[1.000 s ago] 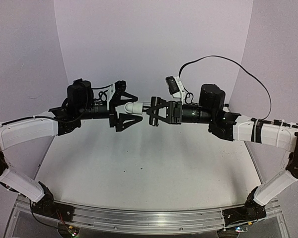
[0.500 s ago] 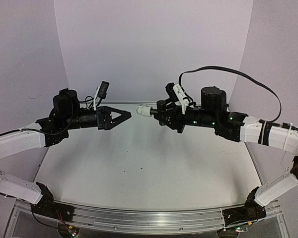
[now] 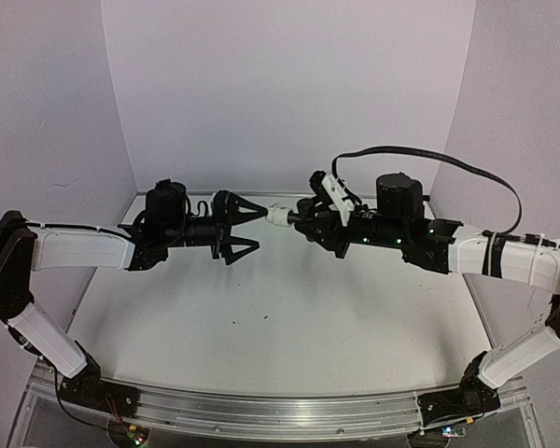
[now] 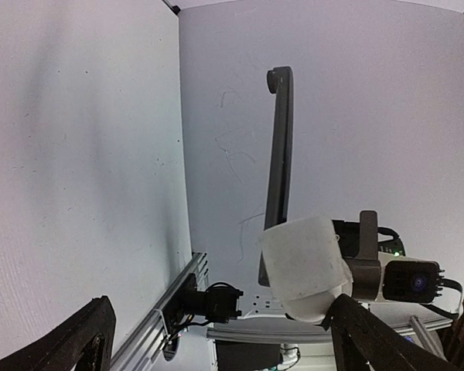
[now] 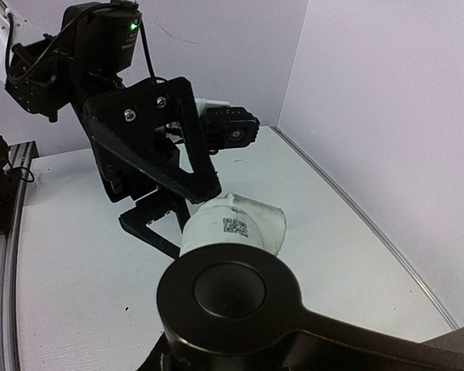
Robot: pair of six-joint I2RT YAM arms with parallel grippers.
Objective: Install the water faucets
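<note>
White fitting [image 5: 257, 222] with QR label [image 5: 233, 226]

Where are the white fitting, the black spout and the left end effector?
white fitting [image 3: 280, 215]: overhead view, its body.
black spout [image 4: 279, 154]: left wrist view, its shaft.
left end effector [image 3: 261, 228]: overhead view, between fingertips.

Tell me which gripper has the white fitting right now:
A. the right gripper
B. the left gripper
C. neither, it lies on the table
A: the white fitting sticks out of the tip of the right gripper, up in the air above the table, while the left gripper faces it with its fingers spread open and not closed on it.
</note>
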